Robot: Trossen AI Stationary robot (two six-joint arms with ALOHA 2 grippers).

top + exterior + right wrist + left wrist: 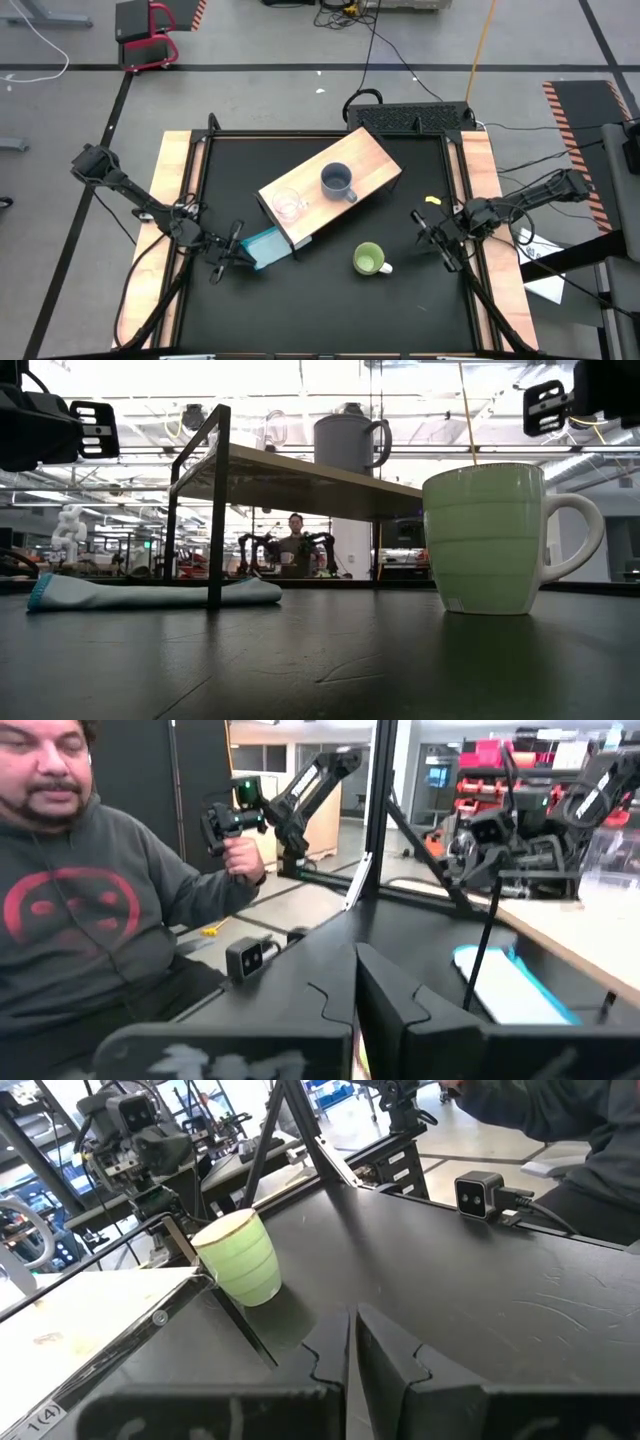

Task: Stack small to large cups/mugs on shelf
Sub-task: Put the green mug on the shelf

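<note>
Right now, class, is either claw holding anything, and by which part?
Nothing is held: the left claw and right claw are both shut on nothing above the black table.

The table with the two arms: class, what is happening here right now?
Neither arm holds anything. The left claw sits shut near the teal cloth, and the right claw waits shut at the table's right side. The clear glass cup and the grey-blue mug already stand on the wooden shelf. The green mug is on the black table, not yet on the shelf.
</note>
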